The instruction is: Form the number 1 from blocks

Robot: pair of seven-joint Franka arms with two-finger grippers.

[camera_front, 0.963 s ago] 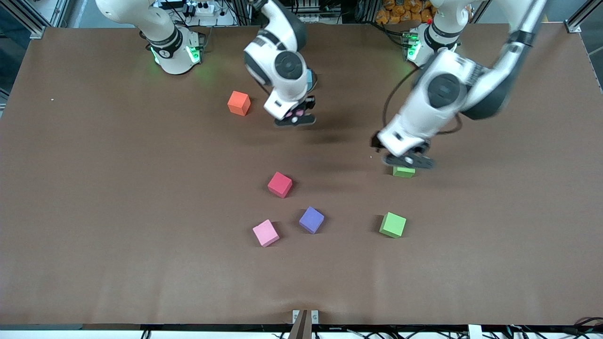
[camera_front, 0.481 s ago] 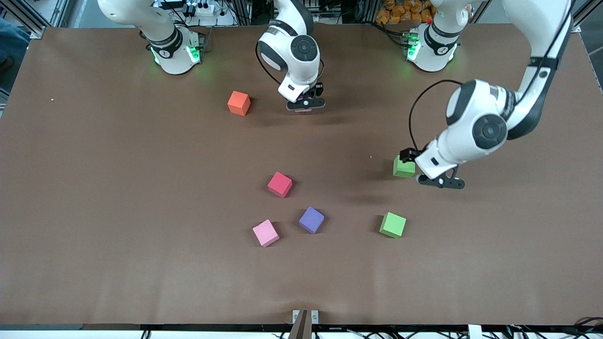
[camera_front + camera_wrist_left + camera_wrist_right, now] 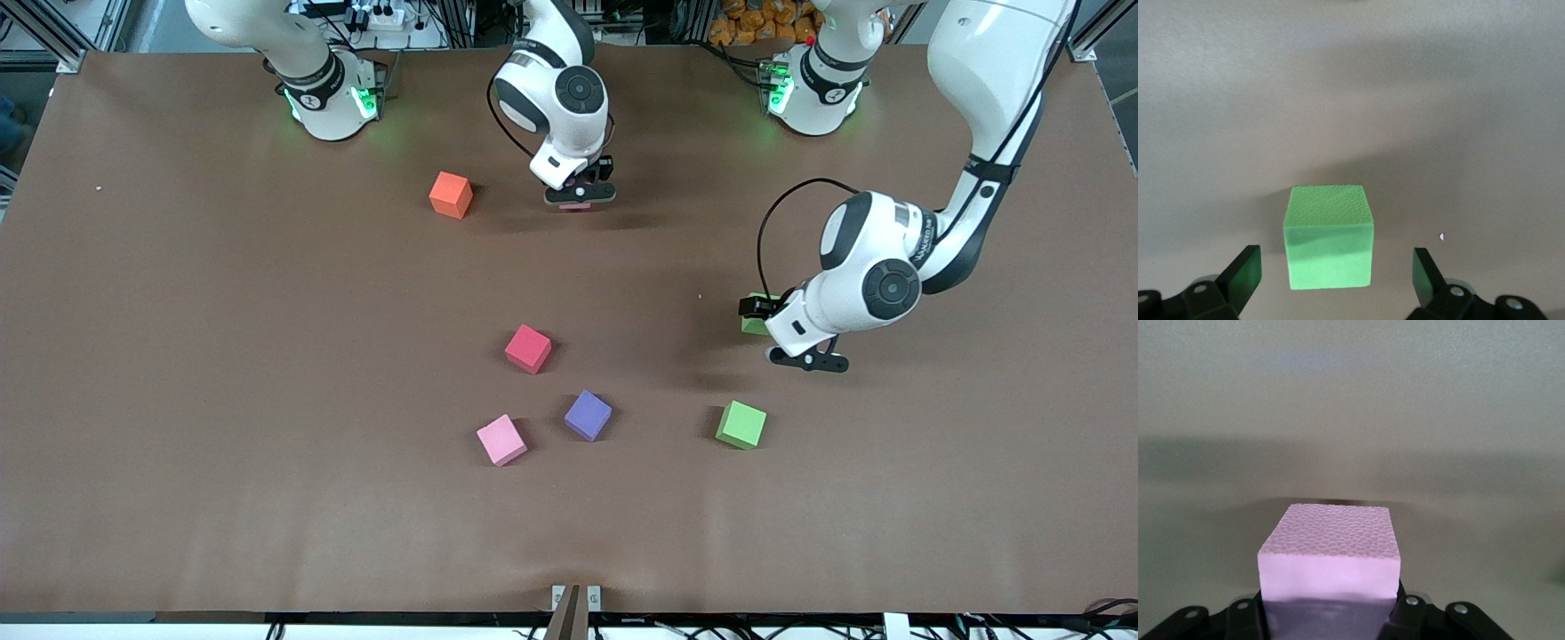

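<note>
Swung back, my left claw [image 3: 1336, 280] gapes around one of two green blocks [image 3: 1329, 245]; right claw [image 3: 1331, 613] grips one of two pink blocks [image 3: 1330, 568].

Cubes on the table [image 3: 178, 356].
A trio [image 3: 588, 414] sits mid-table; toward the left arm's end lie a near block [image 3: 741, 424] and a farther block [image 3: 1329, 243], between the left gripper's [image 3: 1331, 267] spread fingers (untouched); the right gripper [image 3: 580, 194] clamps another block [image 3: 1330, 567] beside a lone cube [image 3: 451, 195].

Brown table [image 3: 178, 356], seven scattered foam cubes [image 3: 741, 424]
</note>
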